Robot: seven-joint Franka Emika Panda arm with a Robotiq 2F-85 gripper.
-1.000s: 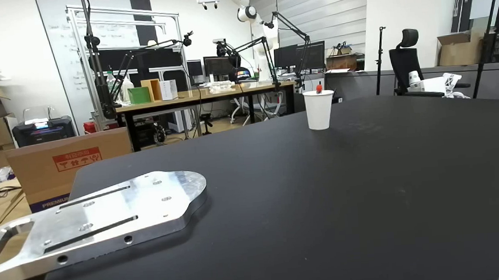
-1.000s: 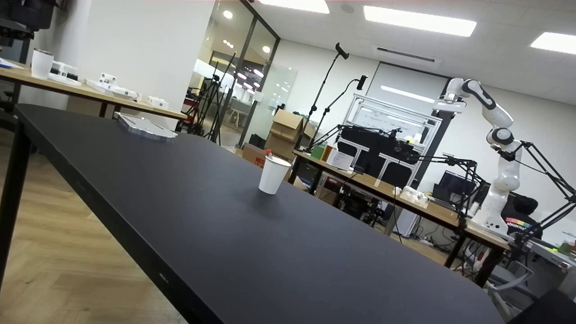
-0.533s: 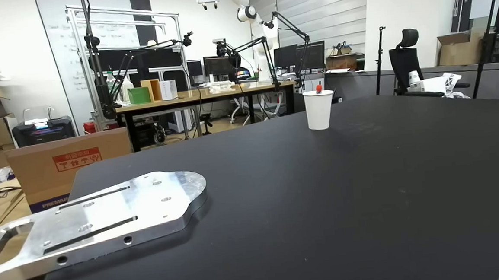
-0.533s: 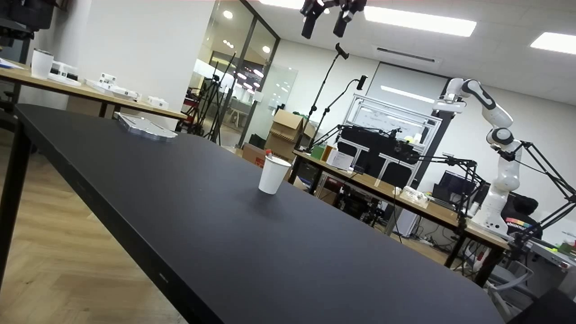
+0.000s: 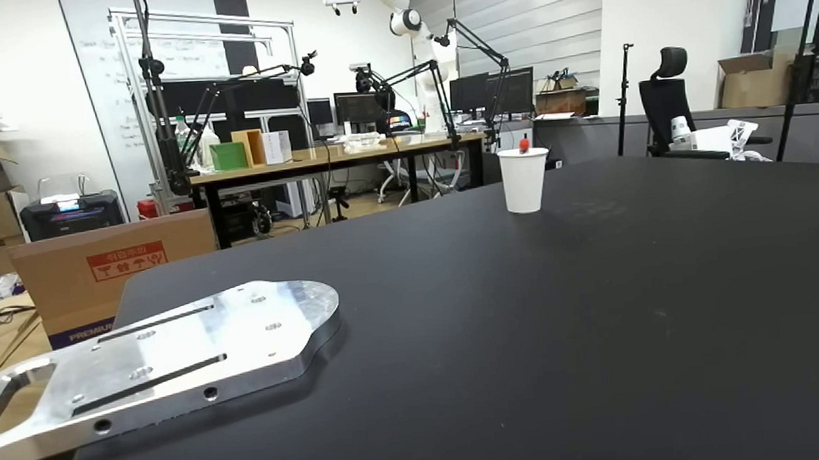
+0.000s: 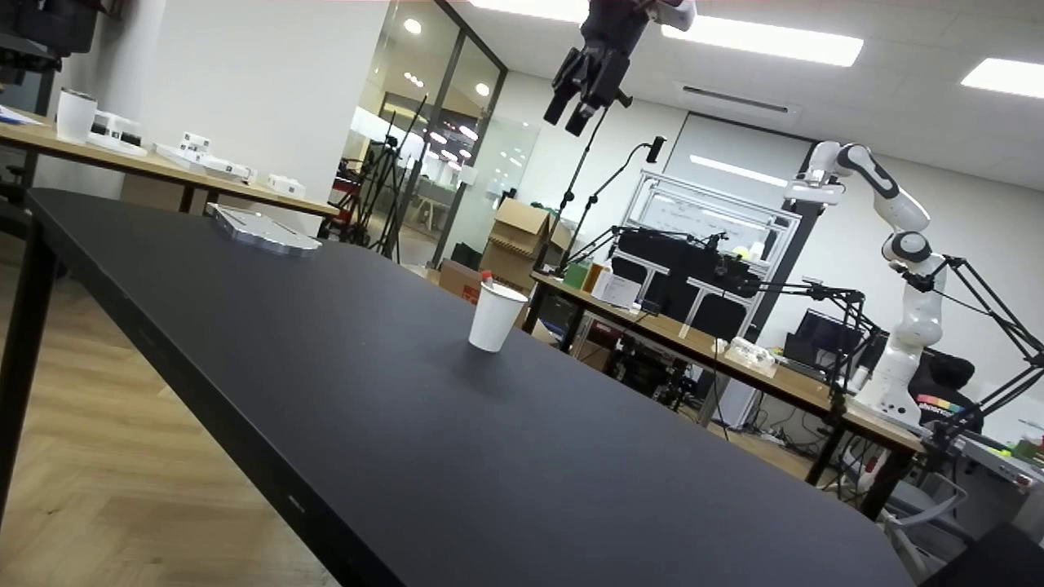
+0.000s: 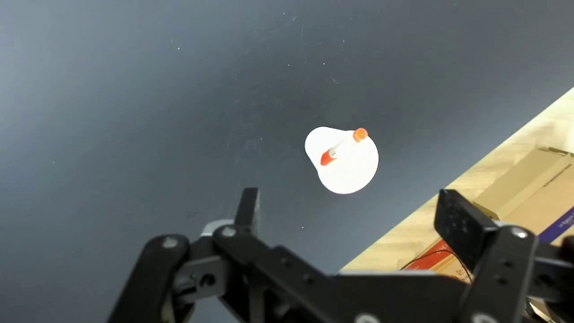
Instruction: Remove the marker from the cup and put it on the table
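The white cup (image 5: 523,187) stands upright on the black table (image 5: 529,322), and it also shows in an exterior view (image 6: 495,322). The marker leans inside the cup; its red end (image 5: 524,144) sticks up over the rim. In the wrist view I look down on the cup (image 7: 352,175), with the marker (image 7: 360,135) lying across its opening, a whitish part between two red-orange parts. My gripper (image 6: 566,119) hangs high above the table, pointing down. In the wrist view the gripper (image 7: 349,195) is wide open with nothing between its fingers, apart from the cup.
A grey metal plate with a handle (image 5: 245,325) lies at one end of the table; it also shows in an exterior view (image 6: 265,231). The table edge and a cardboard box (image 7: 524,188) beyond it show at the right of the wrist view.
My gripper has come into an exterior view from the top and moved down, slightly to the left there. The cup and the marker have not moved.
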